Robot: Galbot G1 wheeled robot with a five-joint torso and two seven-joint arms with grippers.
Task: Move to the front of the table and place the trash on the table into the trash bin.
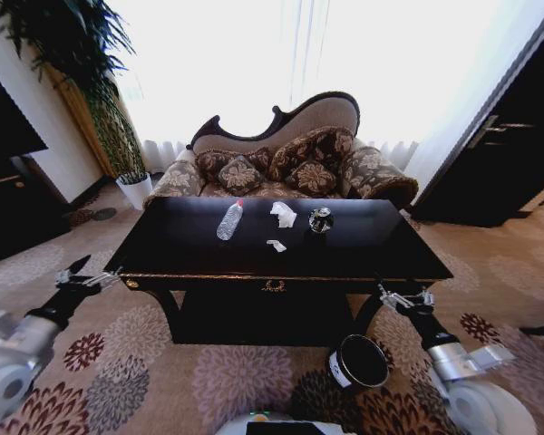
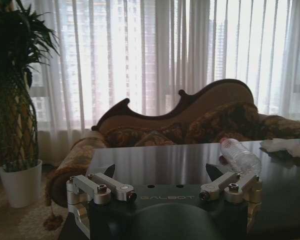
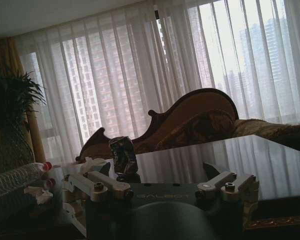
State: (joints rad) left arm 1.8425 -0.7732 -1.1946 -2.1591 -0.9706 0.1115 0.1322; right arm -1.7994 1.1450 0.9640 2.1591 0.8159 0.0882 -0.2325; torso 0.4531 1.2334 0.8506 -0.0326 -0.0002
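Observation:
The black glossy table (image 1: pixel 163 249) with gold trim stands straight ahead. On its top lie a clear plastic bottle (image 1: pixel 228 220), a crumpled white paper wad (image 1: pixel 284 214), a tiny white scrap (image 1: pixel 276 246) and a dark crushed can (image 1: pixel 320 219). The black trash bin (image 1: pixel 358 362) sits on the carpet in front of the table's right leg. My left gripper (image 1: pixel 89 275) is open and empty off the table's front left corner. My right gripper (image 1: pixel 403 297) is open and empty at the front right, well above the bin and to its right. The left wrist view shows the bottle (image 2: pixel 240 155) and paper (image 2: pixel 285 146); the right wrist view shows the can (image 3: pixel 123 155).
A carved sofa (image 1: pixel 281 163) with patterned cushions stands behind the table. A white plant pot (image 1: pixel 136 188) with a tall plant is at the back left. A dark cabinet is at the left, a dark door at the right (image 1: pixel 508 154). Patterned carpet surrounds the table.

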